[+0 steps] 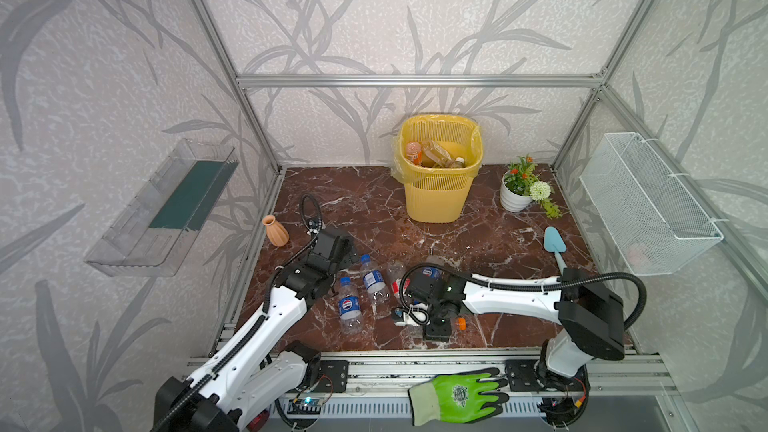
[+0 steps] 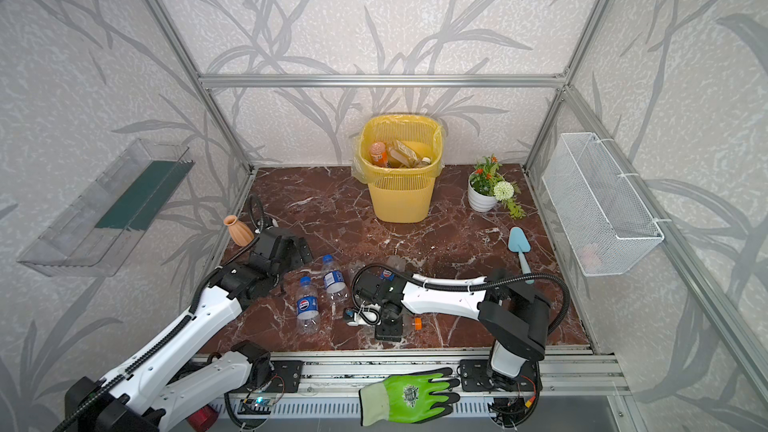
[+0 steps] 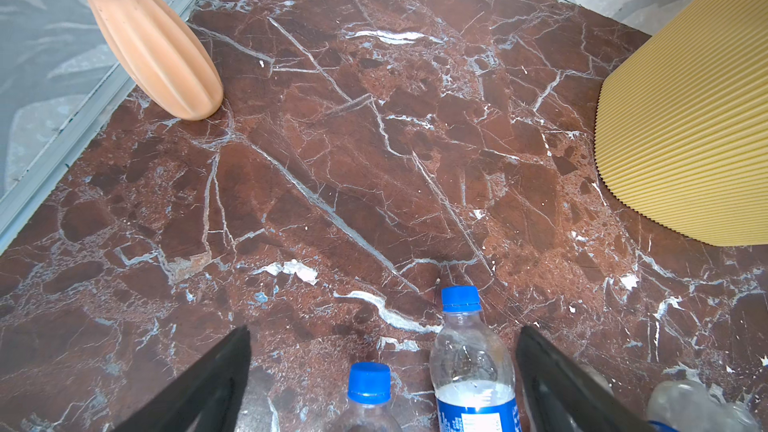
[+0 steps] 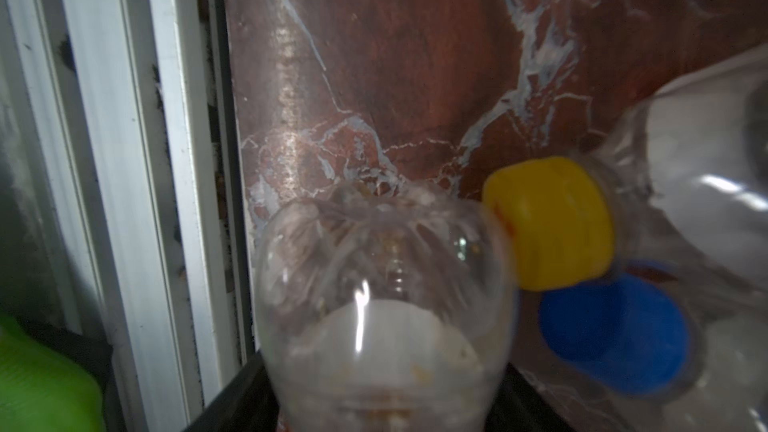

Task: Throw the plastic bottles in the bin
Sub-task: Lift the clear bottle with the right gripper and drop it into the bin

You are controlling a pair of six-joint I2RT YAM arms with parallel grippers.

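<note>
Clear plastic bottles (image 1: 349, 310) lie flat — blue caps, blue labels.

Orange vase (image 1: 275, 231), potted flowers (image 1: 517, 191), blue trowel (image 1: 555, 241), green glove (image 1: 457, 396), white wire basket (image 1: 648, 205), clear tray (image 1: 158, 209).

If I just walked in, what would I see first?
Probably the big yellow bin at the back, already partly filled. Next, the blue-capped bottles lying on the dark marble tabletop in front of it, and the bright green glove on the front rail.
</note>
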